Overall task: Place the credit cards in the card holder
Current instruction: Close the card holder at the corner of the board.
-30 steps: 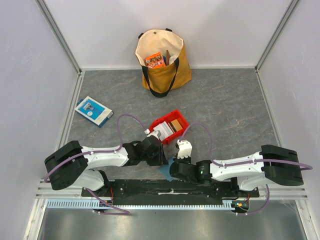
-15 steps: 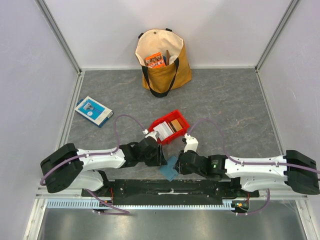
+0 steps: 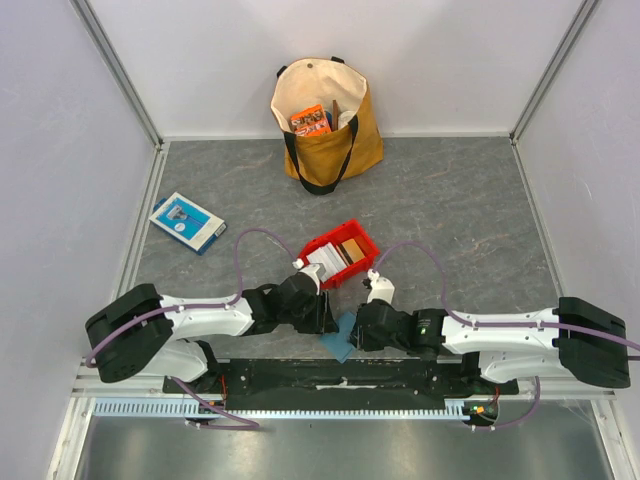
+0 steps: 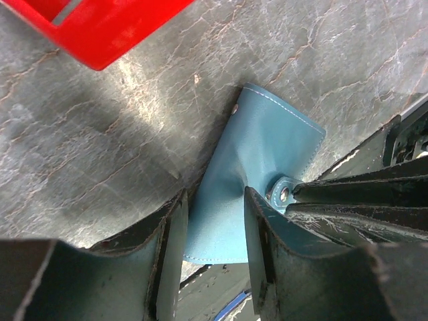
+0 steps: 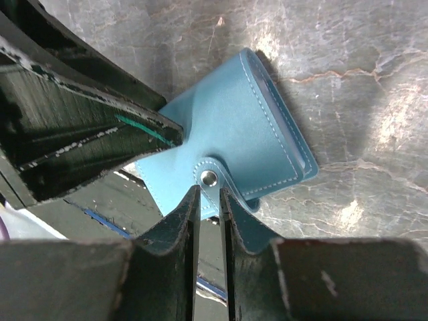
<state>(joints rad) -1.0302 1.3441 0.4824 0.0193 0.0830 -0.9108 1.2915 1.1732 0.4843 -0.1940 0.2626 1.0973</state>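
Note:
The teal card holder (image 3: pixel 343 340) lies folded at the table's near edge, partly over the base rail. My left gripper (image 3: pixel 328 322) straddles one panel of the card holder (image 4: pixel 267 134), and both fingers press its edges, bowing it; the left gripper (image 4: pixel 214 200) is partly open. My right gripper (image 3: pixel 356 328) comes from the right. Its jaws (image 5: pixel 208 194) stand narrowly open, with the snap tab (image 5: pixel 210 177) just at their tips and nothing deeper between them. The credit cards (image 3: pixel 338 255), white and tan, stand in the red bin (image 3: pixel 364 232) behind.
A tan tote bag (image 3: pixel 325 115) stands against the back wall. A blue-and-white flat box (image 3: pixel 187 221) lies at the left. The black base rail (image 3: pixel 330 375) runs just under the card holder. The red bin's corner (image 4: pixel 114 27) is close ahead of the left gripper.
The right gripper moved only a little at the card holder's snap tab, its jaws parting slightly. The left gripper stayed on the card holder.

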